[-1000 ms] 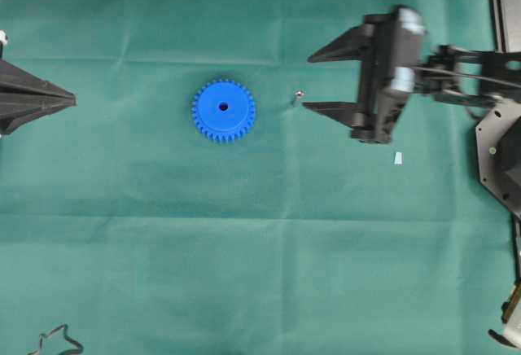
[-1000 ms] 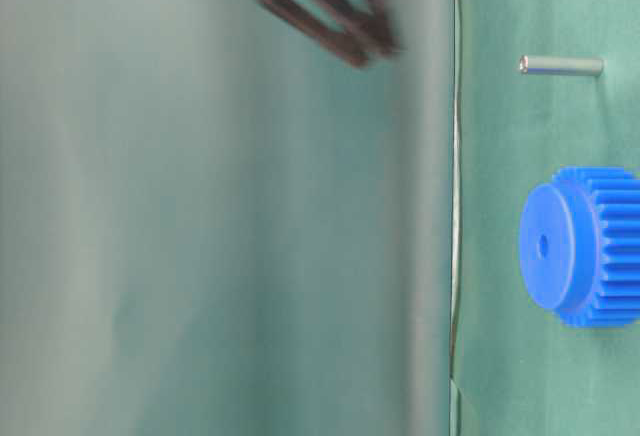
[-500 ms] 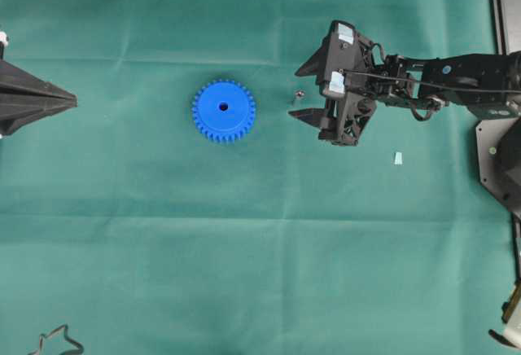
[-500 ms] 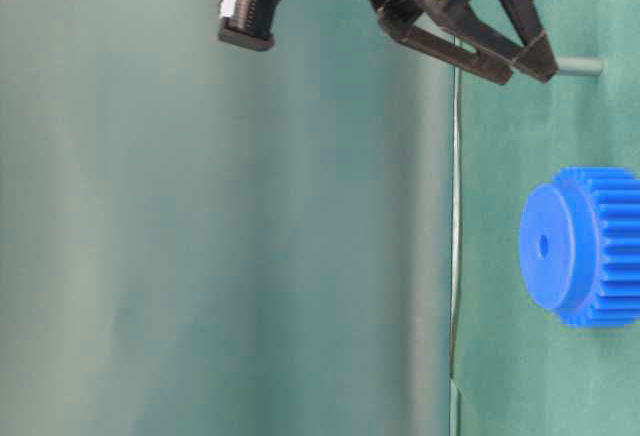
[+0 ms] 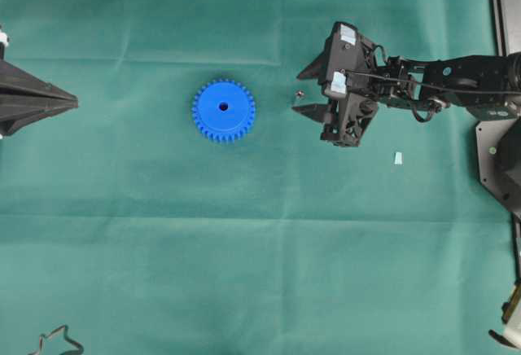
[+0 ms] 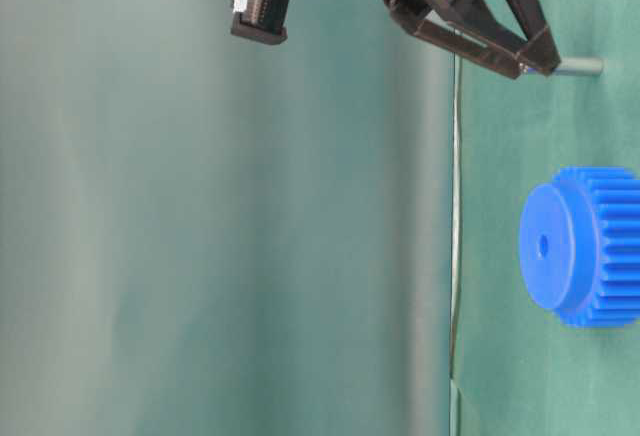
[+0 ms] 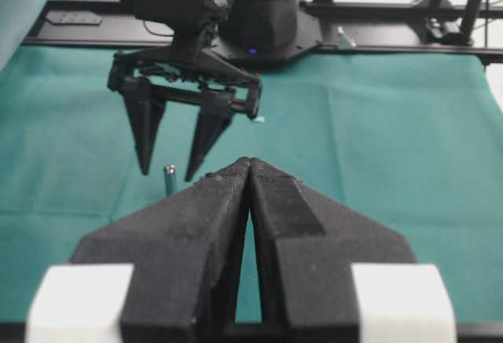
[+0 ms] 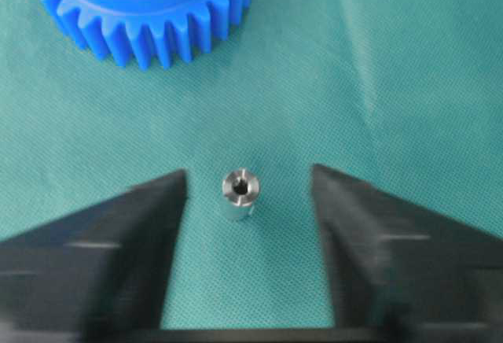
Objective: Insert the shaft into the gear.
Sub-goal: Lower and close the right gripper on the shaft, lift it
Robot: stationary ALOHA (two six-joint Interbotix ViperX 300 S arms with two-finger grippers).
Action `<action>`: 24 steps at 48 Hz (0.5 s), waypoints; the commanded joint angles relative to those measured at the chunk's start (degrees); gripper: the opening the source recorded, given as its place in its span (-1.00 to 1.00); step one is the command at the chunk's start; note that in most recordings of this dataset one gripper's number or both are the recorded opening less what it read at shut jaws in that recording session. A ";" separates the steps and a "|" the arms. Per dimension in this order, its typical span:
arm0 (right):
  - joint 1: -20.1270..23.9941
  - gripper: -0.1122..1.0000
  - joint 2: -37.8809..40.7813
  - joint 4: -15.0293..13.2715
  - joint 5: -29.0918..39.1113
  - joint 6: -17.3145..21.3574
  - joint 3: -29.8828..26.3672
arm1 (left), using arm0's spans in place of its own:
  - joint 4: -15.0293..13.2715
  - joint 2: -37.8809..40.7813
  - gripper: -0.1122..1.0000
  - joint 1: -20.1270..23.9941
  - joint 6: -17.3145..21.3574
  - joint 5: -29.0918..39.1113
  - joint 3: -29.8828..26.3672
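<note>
The right claw (image 8: 247,201) stood part-open astride the upright shaft (image 8: 238,193), not yet touching it, aligned for a grasp; gear (image 5: 224,111) lay left; left claw (image 7: 250,171) shut, empty.

Creased green cloth (image 5: 244,273) over the table, black frame rail (image 7: 393,32) behind

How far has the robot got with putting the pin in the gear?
Done: nothing yet; the gear hole is empty. In hand: the right gripper straddles the upright shaft, jaws not touching it. Left: grab it, carry it over, push it in. The left gripper waits shut.
</note>
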 commanded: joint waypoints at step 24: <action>0.53 -0.50 -1.05 -0.18 0.35 0.09 -0.88 | 0.09 0.09 -0.80 0.09 -0.09 -0.35 -1.49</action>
